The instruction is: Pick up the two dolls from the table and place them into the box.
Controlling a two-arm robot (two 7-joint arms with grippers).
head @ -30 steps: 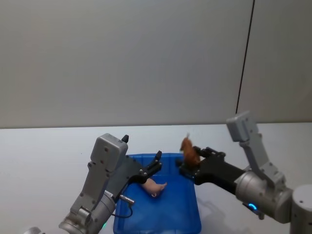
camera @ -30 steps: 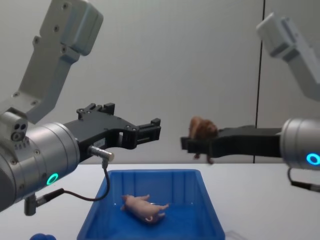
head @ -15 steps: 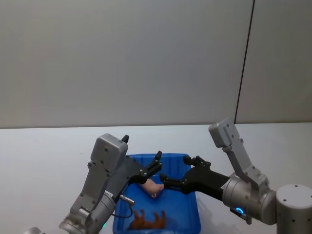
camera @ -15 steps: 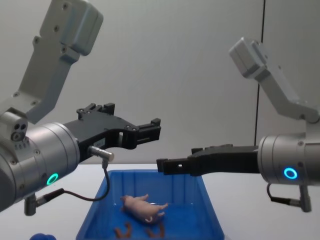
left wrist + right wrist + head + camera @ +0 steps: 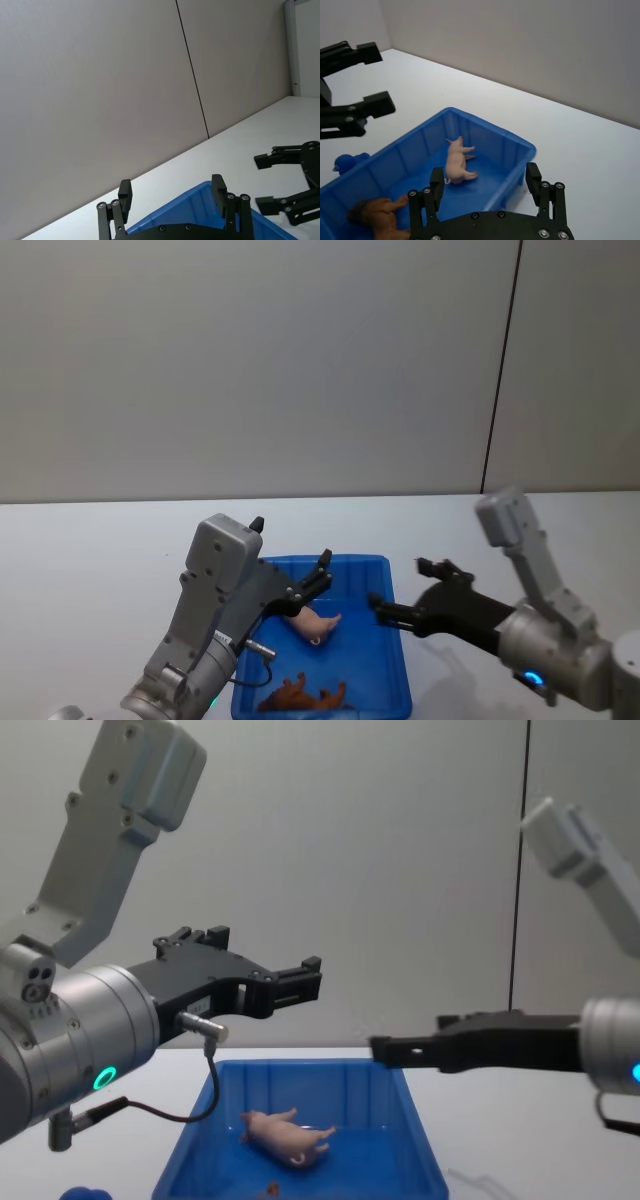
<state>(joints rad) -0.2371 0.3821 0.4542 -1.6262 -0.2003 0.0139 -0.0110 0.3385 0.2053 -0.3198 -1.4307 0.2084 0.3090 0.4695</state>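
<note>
Lying inside the box (image 5: 398, 665): both dolls. Item one, the pink pig (image 5: 315, 624), on its side on the box floor about midway along, legs out sideways, seen also in the chest view (image 5: 288, 1137) and the right wrist view (image 5: 457, 162). Item two, the brown lion (image 5: 303, 696), also on its side, at the near end of the box by the robot's body, well apart from the pig; the right wrist view shows its shaggy mane close to a box corner (image 5: 377, 215). Box: bright blue, rimmed, sloped walls (image 5: 490, 131), standing on the white table (image 5: 80, 560) in front of the robot. Left gripper (image 5: 318, 575): held above the left side of the box, higher than the rim, jaws spread apart and holding nothing; the left wrist view shows both black fingers with clear space between them (image 5: 171, 192). Right gripper (image 5: 405, 586): hanging by the box's right rim, above it, jaws likewise spread and empty (image 5: 485, 180). Sundry: a small blue object (image 5: 347, 161) on the table just outside the box on the robot's left; plain grey wall (image 5: 250, 360) behind
</note>
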